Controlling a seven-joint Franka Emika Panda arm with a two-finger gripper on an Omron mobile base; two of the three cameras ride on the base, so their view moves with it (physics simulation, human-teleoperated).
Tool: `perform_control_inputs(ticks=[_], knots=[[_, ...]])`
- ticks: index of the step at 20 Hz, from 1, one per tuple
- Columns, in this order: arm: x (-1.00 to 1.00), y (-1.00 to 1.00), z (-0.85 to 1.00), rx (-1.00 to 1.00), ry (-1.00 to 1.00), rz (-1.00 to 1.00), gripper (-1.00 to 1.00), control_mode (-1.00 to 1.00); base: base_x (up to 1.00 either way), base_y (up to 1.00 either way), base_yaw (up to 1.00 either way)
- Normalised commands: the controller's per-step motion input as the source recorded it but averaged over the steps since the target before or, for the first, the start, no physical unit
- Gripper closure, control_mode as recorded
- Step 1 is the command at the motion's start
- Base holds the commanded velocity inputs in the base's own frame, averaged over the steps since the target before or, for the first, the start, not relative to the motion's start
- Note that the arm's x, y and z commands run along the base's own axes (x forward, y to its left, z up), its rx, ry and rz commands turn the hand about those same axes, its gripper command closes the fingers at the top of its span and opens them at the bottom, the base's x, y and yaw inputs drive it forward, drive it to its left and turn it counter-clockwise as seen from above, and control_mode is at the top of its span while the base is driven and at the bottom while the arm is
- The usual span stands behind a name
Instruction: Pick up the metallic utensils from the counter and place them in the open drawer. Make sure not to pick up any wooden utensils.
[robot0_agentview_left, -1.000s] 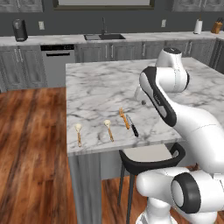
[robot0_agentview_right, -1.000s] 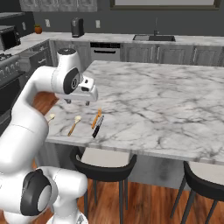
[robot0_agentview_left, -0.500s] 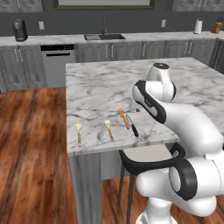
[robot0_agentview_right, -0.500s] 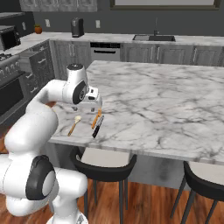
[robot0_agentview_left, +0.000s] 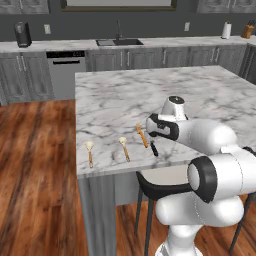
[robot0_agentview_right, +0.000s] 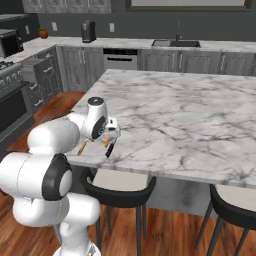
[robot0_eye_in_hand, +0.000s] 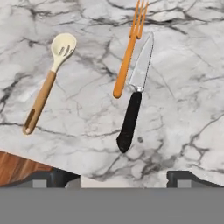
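Marble comes first: the big white, grey-veined table (robot0_agentview_left: 200, 92) spreads out under and beyond the claw (robot0_eye_in_hand: 124, 177), which hangs low over its near edge, pointed down at the slab so the utensils lie straight below it. The jaws are spread wide and grasp nothing; I judge this a hover before a first pick, with neither metal piece moved yet.

Directly beneath the claw, between its two fingertips in the hand view, lies the knife with the black handle and silver blade (robot0_eye_in_hand: 133, 103), flat on the table, its handle end nearest the claw and its blade running away from it. That centring suggests the knife is the piece chosen, and the wide jaws leave room to straddle the handle.

Just beside the knife, on the side away from the claw's right finger, lies the fork with the orange handle (robot0_eye_in_hand: 127, 52), nearly parallel, its lower handle close against the blade; a careless close could catch both.

Well off to the left of the claw rests one wooden spoon with a pale cream bowl and tan handle (robot0_eye_in_hand: 46, 83), to be left alone. I cannot see the open drawer.
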Motion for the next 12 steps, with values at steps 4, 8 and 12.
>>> perform_control_inputs(ticks=[4, 8, 12], knots=[[0.49, 0.00, -0.73, 0.01, -0.07, 0.09, -1.00, -1.00, 0.00, 0.00, 0.00], [0.66, 0.00, -0.54, 0.00, -0.03, 0.03, -1.00, -1.00, 0.00, 0.00, 0.00], [0.54, -0.14, -0.43, 0.00, 0.03, 0.00, -1.00, -1.00, 0.00, 0.00, 0.00]])
